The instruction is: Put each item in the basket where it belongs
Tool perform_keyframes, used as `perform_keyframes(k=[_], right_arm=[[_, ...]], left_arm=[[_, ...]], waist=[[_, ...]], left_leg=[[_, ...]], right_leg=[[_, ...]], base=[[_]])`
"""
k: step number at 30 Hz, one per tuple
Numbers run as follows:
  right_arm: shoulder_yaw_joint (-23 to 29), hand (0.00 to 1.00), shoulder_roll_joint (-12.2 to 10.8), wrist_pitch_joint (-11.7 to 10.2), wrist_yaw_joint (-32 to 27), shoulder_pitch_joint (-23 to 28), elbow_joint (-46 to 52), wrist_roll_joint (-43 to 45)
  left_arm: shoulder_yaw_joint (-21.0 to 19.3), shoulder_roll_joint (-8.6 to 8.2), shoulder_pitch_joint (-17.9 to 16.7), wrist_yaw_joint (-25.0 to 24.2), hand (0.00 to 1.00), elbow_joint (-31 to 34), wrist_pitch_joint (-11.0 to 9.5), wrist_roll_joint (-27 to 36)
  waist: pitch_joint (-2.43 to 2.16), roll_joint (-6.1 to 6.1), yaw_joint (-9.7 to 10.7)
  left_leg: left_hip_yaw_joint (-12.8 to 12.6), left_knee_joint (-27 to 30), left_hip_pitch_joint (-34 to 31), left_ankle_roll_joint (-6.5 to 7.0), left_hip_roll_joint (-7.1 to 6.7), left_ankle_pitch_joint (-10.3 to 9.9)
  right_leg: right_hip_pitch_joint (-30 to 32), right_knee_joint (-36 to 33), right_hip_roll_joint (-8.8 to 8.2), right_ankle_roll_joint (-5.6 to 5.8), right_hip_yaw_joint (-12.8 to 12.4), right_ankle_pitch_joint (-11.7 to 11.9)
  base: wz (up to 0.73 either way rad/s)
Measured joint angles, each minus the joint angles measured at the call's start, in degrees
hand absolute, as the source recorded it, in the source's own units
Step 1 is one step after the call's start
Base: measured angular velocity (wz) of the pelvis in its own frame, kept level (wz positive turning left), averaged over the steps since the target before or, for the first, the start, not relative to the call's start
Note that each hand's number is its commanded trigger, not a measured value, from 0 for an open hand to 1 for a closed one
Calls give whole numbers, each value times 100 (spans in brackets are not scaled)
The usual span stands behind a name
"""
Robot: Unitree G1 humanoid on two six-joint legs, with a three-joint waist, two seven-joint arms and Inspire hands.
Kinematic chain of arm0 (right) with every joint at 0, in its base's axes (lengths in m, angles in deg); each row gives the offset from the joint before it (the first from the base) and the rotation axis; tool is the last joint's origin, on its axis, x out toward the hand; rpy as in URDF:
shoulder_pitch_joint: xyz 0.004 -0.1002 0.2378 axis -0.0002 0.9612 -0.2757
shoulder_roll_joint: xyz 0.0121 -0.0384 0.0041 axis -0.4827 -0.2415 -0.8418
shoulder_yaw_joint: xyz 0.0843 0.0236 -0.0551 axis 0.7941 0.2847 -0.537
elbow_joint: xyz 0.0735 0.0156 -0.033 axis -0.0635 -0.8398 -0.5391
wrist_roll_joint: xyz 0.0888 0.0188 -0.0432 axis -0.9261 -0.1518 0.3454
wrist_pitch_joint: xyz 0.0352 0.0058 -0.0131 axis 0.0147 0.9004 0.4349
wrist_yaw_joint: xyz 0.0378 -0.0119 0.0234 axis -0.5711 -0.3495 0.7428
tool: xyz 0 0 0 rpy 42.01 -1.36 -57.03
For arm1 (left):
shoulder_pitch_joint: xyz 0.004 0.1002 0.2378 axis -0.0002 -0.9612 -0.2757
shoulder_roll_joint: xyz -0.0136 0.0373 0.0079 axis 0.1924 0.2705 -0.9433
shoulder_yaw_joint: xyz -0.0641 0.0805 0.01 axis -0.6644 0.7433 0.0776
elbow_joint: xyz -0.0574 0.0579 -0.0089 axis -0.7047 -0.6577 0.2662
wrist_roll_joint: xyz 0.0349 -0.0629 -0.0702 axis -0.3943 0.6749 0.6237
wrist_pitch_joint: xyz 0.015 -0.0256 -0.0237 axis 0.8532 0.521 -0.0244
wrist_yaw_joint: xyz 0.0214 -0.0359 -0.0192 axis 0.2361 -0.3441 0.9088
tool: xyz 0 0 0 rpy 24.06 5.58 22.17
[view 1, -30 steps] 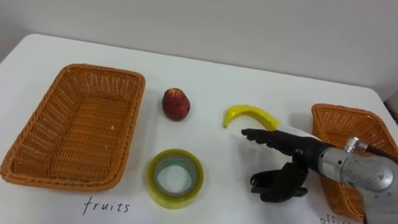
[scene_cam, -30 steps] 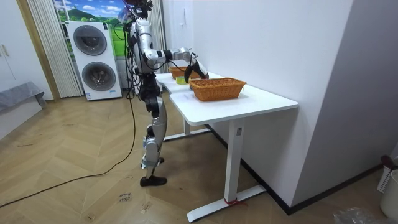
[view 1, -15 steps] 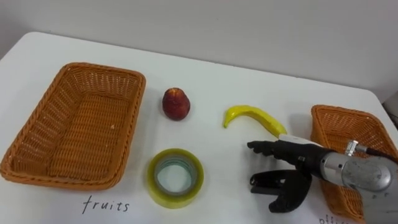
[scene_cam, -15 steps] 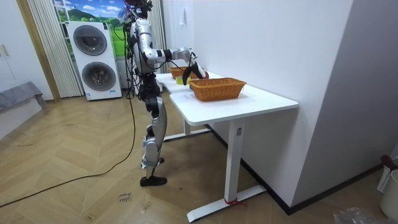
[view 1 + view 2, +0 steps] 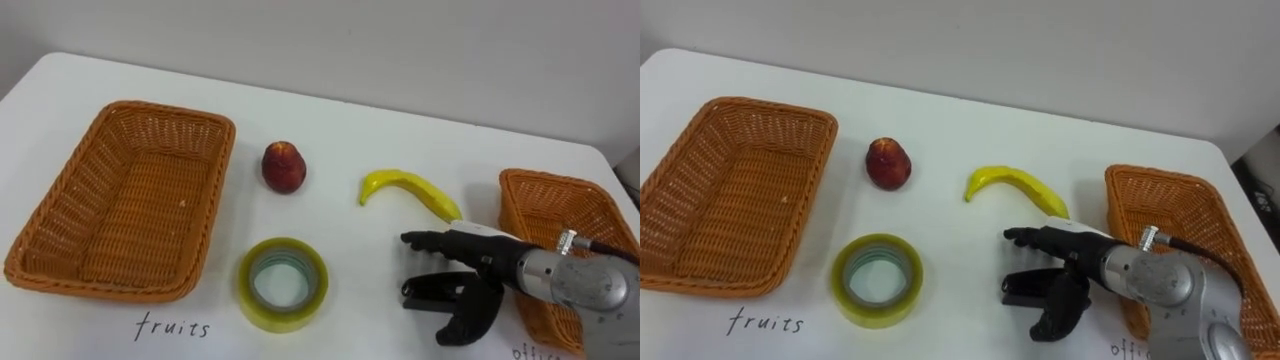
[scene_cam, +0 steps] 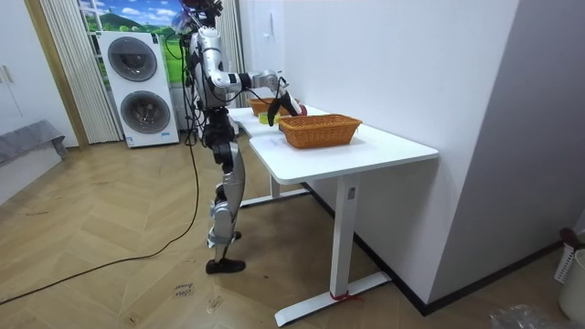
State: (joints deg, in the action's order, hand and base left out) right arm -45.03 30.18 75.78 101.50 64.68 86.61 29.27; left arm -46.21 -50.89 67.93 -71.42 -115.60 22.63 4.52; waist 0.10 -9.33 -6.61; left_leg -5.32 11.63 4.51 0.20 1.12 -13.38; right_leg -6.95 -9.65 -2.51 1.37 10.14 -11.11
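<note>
Left eye view: right robot hand [image 5: 483,272] empty, fingers splayed wide, pointing leftward, near banana [image 5: 408,184].

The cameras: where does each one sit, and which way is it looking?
Left eye view: on the robot's head, looking down at the table, banana and tape; the right robot hand reaches in from lower right.
Right eye view: just beside it, same scene and hand.
Room view: across the room, facing the whole robot at the table, washing machines behind.
All three share the table.
</note>
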Motion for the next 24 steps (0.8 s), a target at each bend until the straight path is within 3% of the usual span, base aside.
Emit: perform_keyframes(k=[4, 14, 24], right_arm=[[-3, 0, -26, 0, -162, 59, 4, 80], [-213, 0, -167, -6, -431, 59, 45, 569], [-231, 0, -260, -48, -648, 102, 42, 631]], left_arm=[[135, -2, -10, 107, 0, 3, 1, 0], [318, -61, -210, 364, 0, 448, -4, 4], [429, -86, -231, 616, 0, 452, -12, 0]], waist=[[-22, 99, 2], [-6, 154, -3], [-7, 319, 25]], left_leg=[[19, -5, 8, 0, 3, 0], [-11, 7, 14, 0, 0, 6], [-26, -36, 25, 4, -2, 9]], right_leg=[[9, -7, -3, -4, 75, 4], [-4, -13, 0, -13, 10, 16], [-2, -15, 4, -12, -16, 23]], base=[[0], [-2], [-1]])
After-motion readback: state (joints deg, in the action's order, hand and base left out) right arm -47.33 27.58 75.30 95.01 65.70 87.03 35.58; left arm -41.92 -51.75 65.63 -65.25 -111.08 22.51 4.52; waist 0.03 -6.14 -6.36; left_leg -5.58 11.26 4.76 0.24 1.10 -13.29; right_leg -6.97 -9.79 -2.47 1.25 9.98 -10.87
